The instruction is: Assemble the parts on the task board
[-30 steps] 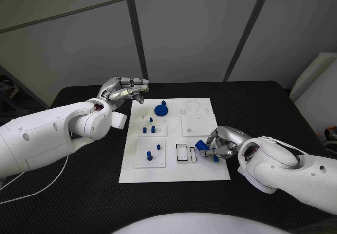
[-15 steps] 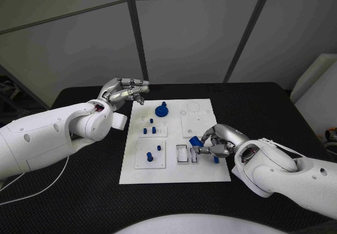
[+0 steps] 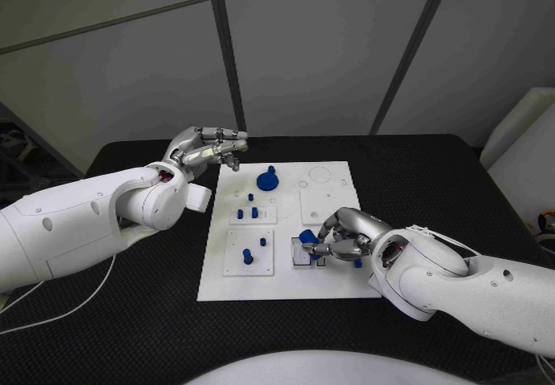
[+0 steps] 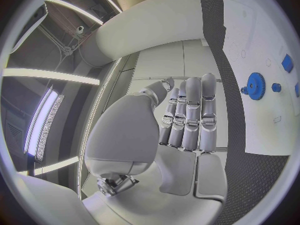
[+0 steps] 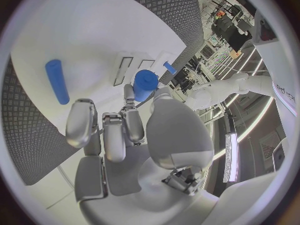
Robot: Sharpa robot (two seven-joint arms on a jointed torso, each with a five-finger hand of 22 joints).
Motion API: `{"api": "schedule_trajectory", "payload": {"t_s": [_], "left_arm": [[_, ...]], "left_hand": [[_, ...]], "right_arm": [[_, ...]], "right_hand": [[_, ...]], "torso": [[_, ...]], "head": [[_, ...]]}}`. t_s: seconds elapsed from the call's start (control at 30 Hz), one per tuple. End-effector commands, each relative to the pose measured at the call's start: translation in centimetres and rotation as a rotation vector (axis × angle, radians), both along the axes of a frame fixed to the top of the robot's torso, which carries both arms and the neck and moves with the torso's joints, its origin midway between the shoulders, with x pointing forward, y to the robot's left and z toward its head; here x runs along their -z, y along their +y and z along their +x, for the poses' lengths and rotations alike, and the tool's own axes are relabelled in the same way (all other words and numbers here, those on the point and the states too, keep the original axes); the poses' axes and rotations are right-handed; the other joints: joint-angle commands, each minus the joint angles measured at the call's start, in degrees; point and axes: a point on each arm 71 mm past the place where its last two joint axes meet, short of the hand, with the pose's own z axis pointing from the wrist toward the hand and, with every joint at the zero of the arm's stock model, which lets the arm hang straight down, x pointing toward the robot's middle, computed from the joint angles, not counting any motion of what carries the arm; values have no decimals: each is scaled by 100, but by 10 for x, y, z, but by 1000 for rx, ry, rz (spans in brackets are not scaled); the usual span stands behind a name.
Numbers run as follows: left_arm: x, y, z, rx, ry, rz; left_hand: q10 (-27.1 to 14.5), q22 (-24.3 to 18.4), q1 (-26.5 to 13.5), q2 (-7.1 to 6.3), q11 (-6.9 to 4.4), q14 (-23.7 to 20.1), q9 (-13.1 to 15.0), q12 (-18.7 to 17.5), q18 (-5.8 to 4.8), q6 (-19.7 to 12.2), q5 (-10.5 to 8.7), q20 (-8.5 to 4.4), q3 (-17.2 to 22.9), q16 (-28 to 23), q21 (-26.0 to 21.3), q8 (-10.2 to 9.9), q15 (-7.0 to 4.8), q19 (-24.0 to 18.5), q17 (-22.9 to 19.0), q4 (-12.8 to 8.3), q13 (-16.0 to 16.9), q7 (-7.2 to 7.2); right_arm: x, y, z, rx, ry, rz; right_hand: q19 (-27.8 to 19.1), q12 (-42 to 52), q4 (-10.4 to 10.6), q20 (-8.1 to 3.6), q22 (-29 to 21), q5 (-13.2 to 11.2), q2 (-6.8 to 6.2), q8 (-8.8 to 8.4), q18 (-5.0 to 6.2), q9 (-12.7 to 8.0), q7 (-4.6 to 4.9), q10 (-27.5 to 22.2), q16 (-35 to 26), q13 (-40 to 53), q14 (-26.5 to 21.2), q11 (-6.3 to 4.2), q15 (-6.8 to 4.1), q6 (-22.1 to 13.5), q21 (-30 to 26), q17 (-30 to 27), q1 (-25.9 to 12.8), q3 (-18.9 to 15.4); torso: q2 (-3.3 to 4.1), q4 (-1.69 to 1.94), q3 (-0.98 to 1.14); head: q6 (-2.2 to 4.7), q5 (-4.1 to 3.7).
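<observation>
we look down on a black desk (image 3: 139, 321) with a white task board (image 3: 335, 285) lying flat in its middle, long side running away from us.

our right hand (image 3: 335, 239) rests over the near right part of the board, fingers curled in. it pinches a small blue part (image 3: 308, 237) between thumb and fingertips, just above two narrow upright slots (image 3: 303, 253) cut in the board. in the right wrist view the same blue part (image 5: 145, 83) shows as a stubby cylinder held at the fingertips, with the slots (image 5: 130, 70) right beside it, and a longer blue peg (image 5: 57, 81) lies flat on the board, apart from the hand.

our left hand (image 3: 211, 147) hovers off the far left corner of the board, above the desk, holding nothing. its fingers lie close together side by side and curve gently forward; the left wrist view shows these fingers (image 4: 190, 112) straight and pressed together.

on the board, a blue gear (image 3: 267, 181) with a knob stands near the far edge, also visible in the left wrist view (image 4: 255, 85). nearer, two short blue pegs (image 3: 246, 213) stand in a small oblong block, and another blue peg (image 3: 245, 256) stands in a larger square block on the near left. a blank square plate (image 3: 324, 204) sits on the right side, beyond our right hand.
</observation>
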Motion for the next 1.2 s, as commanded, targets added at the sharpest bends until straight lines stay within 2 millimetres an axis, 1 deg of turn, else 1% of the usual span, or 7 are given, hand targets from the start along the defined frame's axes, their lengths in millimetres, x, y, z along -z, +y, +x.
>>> {"api": "schedule_trajectory", "payload": {"t_s": [0.03, 0.33, 0.6, 0.77, 0.9, 1.03, 1.2], "left_arm": [[-1, -2, 0, 12, -5, -7], [-1, -2, 0, 13, -5, -7], [-1, -2, 0, 13, -4, -7], [-1, -1, 0, 12, -4, -7], [-1, -1, 0, 12, -4, -6], [-1, -1, 0, 11, -4, -6], [-1, -1, 0, 11, -4, -6]], "left_hand": [[-41, -7, -25, 51, -11, -33, -1, 19, -101, -10, -4, 7, -40, -8, -23, 25, 9, -42, -9, -5, 7, 35], [-41, -7, -25, 51, -11, -33, -1, 19, -101, -10, -4, 7, -40, -8, -23, 25, 9, -42, -9, -5, 7, 35], [-41, -7, -25, 51, -11, -33, -1, 19, -101, -10, -4, 7, -40, -8, -23, 25, 9, -42, -9, -5, 7, 35], [-41, -7, -25, 51, -11, -33, -1, 19, -101, -10, -4, 7, -40, -8, -23, 25, 9, -42, -9, -5, 7, 35], [-41, -7, -25, 51, -11, -33, -1, 19, -101, -10, -4, 7, -40, -8, -23, 25, 9, -42, -9, -5, 7, 35], [-41, -7, -25, 51, -11, -33, -1, 19, -101, -10, -4, 7, -40, -8, -23, 25, 9, -42, -9, -5, 7, 35], [-41, -7, -25, 51, -11, -33, -1, 19, -101, -10, -4, 7, -40, -8, -23, 25, 9, -42, -9, -5, 7, 35]], "right_arm": [[2, 4, 0, -27, 26, -9], [3, 7, 1, -30, 32, -13], [4, 8, 3, -26, 30, -12], [4, 8, 3, -28, 28, -10], [3, 9, 2, -38, 24, -4], [2, 10, 1, -55, 20, 1], [2, 10, 0, -70, 14, -6]], "right_hand": [[20, -8, 1, -2, 4, -62, 13, 15, -61, 25, 3, 45, 20, 98, 526, 2, -41, 29, 13, 1179, -159, -68], [12, -31, -4, -8, -2, -310, 30, 35, -59, 89, -3, 45, 15, 110, 524, -3, -46, 21, 3, 1172, -332, -185], [-42, -193, 7, 4, -76, -1756, -173, 44, -42, 203, 25, -44, -6, 21, 514, 20, -24, -62, -66, 1130, -802, -241], [-68, -288, 11, 20, -113, -2081, -334, 35, -34, 244, 41, -102, -18, -39, 509, 40, -12, -114, -101, 1109, -1027, -91], [-63, -289, 8, 24, -104, -2059, -322, 38, -35, 258, 43, -98, -15, -30, 511, 41, -9, -117, -98, 1119, -1056, -28], [-46, -258, -5, 22, -79, -1668, -253, 53, -39, 294, 34, -63, -10, 19, 515, 33, -14, -105, -85, 1135, -963, 78], [-21, -204, -212, 1, -40, -1111, -80, 83, -46, 355, 0, -2, -1, 105, 521, 1, -42, -68, -65, 1159, -151, 250]], "torso": [[-3, -7, 2], [-2, -4, 4], [-1, -10, 2], [-5, -12, 1], [-4, -9, 4], [-6, -10, 4], [-6, -14, 4]], "head": [[-2, 11], [-15, 20], [-17, 22], [-17, 20], [-15, 20], [-13, 22], [-10, 23]]}}
